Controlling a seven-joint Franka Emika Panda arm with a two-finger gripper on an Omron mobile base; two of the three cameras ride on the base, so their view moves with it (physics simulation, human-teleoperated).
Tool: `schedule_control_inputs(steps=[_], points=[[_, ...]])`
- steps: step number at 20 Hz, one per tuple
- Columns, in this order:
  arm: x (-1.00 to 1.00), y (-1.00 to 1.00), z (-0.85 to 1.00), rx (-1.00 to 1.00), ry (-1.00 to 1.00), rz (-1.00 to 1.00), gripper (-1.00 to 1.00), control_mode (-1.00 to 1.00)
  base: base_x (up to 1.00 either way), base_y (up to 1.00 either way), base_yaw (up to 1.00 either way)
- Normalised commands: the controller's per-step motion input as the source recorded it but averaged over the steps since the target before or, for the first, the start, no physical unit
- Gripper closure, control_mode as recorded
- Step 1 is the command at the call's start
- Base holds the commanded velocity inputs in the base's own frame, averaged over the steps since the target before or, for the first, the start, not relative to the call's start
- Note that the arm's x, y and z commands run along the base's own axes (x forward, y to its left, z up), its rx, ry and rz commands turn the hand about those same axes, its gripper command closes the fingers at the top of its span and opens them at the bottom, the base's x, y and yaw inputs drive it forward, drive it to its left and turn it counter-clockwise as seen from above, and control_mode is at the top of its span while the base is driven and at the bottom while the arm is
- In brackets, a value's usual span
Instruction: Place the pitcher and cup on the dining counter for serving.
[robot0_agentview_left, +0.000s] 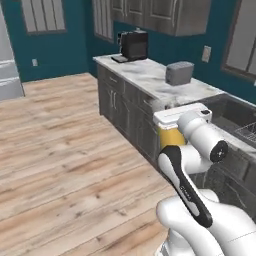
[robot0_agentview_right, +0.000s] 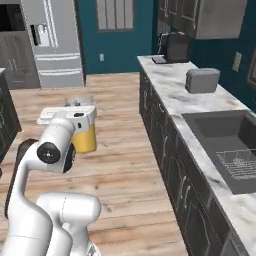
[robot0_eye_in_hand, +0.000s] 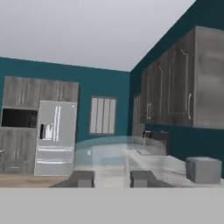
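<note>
The pitcher (robot0_agentview_right: 84, 139), a clear glass cylinder with orange-amber liquid in its lower part, hangs in the air over the wooden floor. My gripper (robot0_eye_in_hand: 112, 178) is shut on it near its top, and the white hand covers its middle. In the left base view the pitcher (robot0_agentview_left: 171, 138) shows as a yellow body under the hand, just in front of the counter's drawers. Its translucent rim (robot0_eye_in_hand: 105, 144) arcs above my two dark fingertips (robot0_eye_in_hand: 83, 178) in the hand view. The cup and the dining counter are out of view.
A marble counter (robot0_agentview_right: 170, 82) with a dark sink (robot0_agentview_right: 225, 140) runs along the right wall, carrying a grey toaster (robot0_agentview_right: 202, 81) and a black coffee machine (robot0_agentview_right: 175, 47). A steel fridge (robot0_agentview_right: 55, 42) stands at the far wall. A dark cabinet front (robot0_agentview_right: 6, 117) sits at the left edge.
</note>
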Motion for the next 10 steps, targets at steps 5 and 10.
schedule_control_inputs(steps=[5, 10], points=[[0.00, 0.00, 0.00, 0.00, 0.00, 0.00, 1.00, 1.00, -0.06, 0.24, 1.00], [0.00, 0.00, 0.00, 0.00, 0.00, 0.00, 1.00, 1.00, 0.00, 0.33, 0.98]])
